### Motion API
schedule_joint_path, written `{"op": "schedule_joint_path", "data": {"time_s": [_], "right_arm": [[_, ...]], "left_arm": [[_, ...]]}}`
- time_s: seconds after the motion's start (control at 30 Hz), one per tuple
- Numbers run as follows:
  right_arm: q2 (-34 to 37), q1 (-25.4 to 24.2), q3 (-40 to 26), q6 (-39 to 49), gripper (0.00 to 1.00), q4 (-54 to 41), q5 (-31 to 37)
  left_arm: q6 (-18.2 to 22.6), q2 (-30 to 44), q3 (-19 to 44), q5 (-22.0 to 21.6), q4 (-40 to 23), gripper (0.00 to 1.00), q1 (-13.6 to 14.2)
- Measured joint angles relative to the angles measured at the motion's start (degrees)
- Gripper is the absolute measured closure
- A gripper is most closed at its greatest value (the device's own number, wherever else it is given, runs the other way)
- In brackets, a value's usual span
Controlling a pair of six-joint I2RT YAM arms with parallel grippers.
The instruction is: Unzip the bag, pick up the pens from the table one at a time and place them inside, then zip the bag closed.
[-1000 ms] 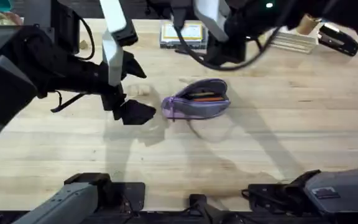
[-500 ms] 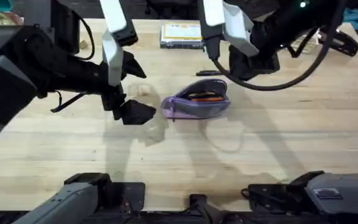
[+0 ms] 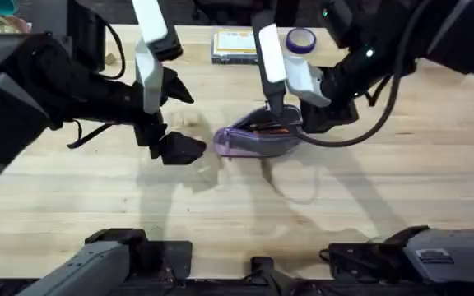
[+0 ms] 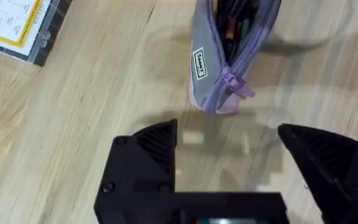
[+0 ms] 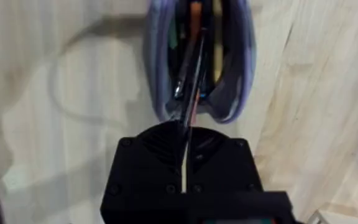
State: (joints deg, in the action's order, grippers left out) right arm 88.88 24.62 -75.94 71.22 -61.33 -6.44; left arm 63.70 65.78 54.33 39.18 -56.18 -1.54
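Note:
The lilac and grey bag (image 3: 253, 141) lies unzipped in the middle of the table (image 3: 344, 189), with pens and coloured sticks showing inside it (image 5: 197, 62). My right gripper (image 3: 281, 117) hangs over its open mouth, shut on a slim black pen (image 5: 189, 81) whose tip points into the opening. My left gripper (image 3: 169, 145) stays above the table just left of the bag's zipper end, open and holding nothing. In the left wrist view the bag (image 4: 229, 56) and its purple zipper pull (image 4: 238, 86) lie just beyond the spread fingers (image 4: 157, 146) of that gripper (image 4: 229, 140).
A flat blue-and-yellow box (image 3: 235, 43) lies at the table's back edge, also seen at the corner of the left wrist view (image 4: 17, 25). A purple round thing (image 3: 301, 39) sits beside it. Bare wood stretches in front of the bag.
The right arm has swung from the back of the table forward and down to the bag's open mouth, carrying the pen. The left arm and the bag have stayed put.

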Motion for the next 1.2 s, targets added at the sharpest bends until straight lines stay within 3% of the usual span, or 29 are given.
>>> {"op": "schedule_joint_path", "data": {"time_s": [0.2, 0.47, 0.8, 0.83, 1.0, 1.03, 1.2], "right_arm": [[0.93, 1.52, 1.57, 0.4, 0.97, 6.61, -0.11], [7.25, 6.15, 1.59, 0.61, 0.97, 14.18, -1.73], [10.6, 8.7, 1.61, 0.59, 0.952, 15.44, -0.81], [10.6, 8.7, 1.61, 0.42, 0.845, 15.42, -0.81], [10.82, 9.9, 1.61, 0.4, 0.117, 15.92, -0.72], [10.84, 10.02, 1.61, 0.57, 0.035, 15.52, -0.36], [10.82, 10.1, 1.61, 0.03, 0.005, 13.15, 1.5]], "left_arm": [[0.0, 0.0, 0.0, 0.0, 0.02, 0.007, 0.0], [0.0, 0.0, 0.0, 0.0, 0.0, 0.008, 0.0], [0.0, 0.0, 0.0, 0.0, 0.02, 0.007, 0.0], [0.0, 0.0, 0.0, 0.0, 0.0, 0.008, 0.0], [0.01, 0.0, 0.0, 0.0, 0.02, 0.007, 0.0], [0.0, 0.0, 0.0, 0.0, 0.01, 0.007, 0.0], [0.0, 0.0, 0.0, 0.0, 0.02, 0.007, 0.0]]}}
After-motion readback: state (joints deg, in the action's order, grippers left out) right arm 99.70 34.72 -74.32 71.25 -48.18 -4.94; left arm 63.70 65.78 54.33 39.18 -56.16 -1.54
